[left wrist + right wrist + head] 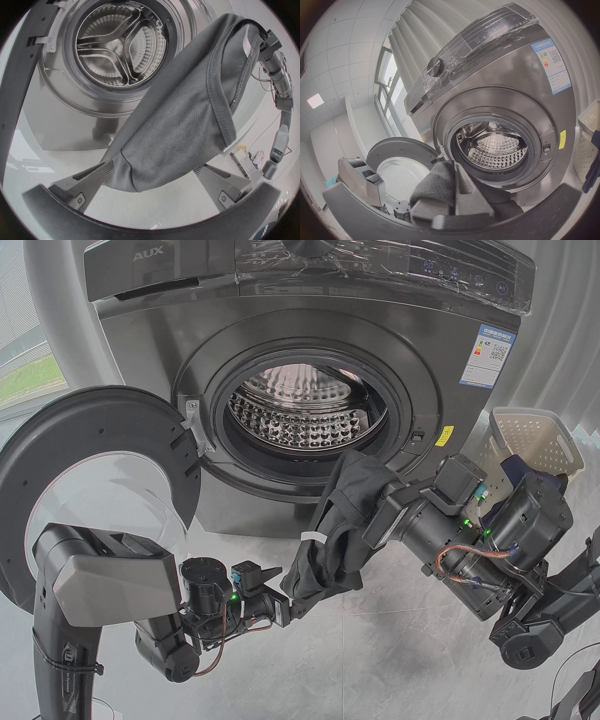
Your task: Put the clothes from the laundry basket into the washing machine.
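Grey tile floor, pale curtain behind. Washing machine [156, 346] stands centre w/ door [94, 427] swung wide to the left, and the drum [300, 409] is bare steel inside. Laundry basket [537, 434] sits far right beside the machine, w/ something dark blue in it.

Dark garment [340, 521] hangs in front of and just below the drum mouth. Right gripper [375, 505] pinches its upper end tight. The rest drapes down to the left gripper [299, 605], whose fingers [93, 173] are spread w/ the cloth's low end between them, not clamped.

Step in hand, I'd say: getting L's open fingers around the low end to grasp it, while R holds still. Best bet: L closes on the low end and draws it left, while R keeps its hold outside the drum.

Writing: brand lettering top left, blue-white energy label [487, 355] upper right, yellow sticker [444, 435] by the latch, white tag [310, 536] on the garment. Label print is too small to make out.
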You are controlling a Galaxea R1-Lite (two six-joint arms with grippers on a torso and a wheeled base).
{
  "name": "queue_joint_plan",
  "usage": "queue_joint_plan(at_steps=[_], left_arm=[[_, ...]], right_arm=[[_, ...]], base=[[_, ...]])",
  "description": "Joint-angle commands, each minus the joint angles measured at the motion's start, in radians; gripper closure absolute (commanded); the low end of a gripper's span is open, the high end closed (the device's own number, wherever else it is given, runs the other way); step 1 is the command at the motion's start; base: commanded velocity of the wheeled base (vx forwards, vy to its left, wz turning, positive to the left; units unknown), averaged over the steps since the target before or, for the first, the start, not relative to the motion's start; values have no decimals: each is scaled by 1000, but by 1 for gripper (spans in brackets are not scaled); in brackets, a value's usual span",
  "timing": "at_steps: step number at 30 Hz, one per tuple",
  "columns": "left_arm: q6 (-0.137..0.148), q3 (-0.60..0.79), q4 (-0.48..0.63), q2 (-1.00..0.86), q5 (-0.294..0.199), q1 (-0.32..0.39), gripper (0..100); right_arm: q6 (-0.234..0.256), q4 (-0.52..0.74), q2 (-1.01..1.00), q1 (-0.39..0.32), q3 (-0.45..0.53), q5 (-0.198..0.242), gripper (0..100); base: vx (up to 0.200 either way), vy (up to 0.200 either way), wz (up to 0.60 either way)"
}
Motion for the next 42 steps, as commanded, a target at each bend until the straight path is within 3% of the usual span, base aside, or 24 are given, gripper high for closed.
queue_joint_plan(at_steps=[1, 14, 15, 27, 42], left_arm=[[1, -2, -1, 17, -2, -8, 0], [1, -88, 1, 55, 3, -2, 0], [1, -97, 1, 58, 1, -5, 100], [0, -178, -2, 66, 3, -3, 100], [1, 143, -1, -305, -2, 84, 100]], right_arm=[[0, -1, 2, 0, -3, 0, 100], [0, -1, 2, 7, 1, -2, 100], [0, -1, 2, 7, 1, -2, 100], [7, -2, -1, -1, 5, -5, 100], [9, -16, 2, -78, 77, 3, 100]], base=[[0, 0, 0], [0, 0, 0], [0, 0, 0], [0, 0, 0], [0, 0, 0]])
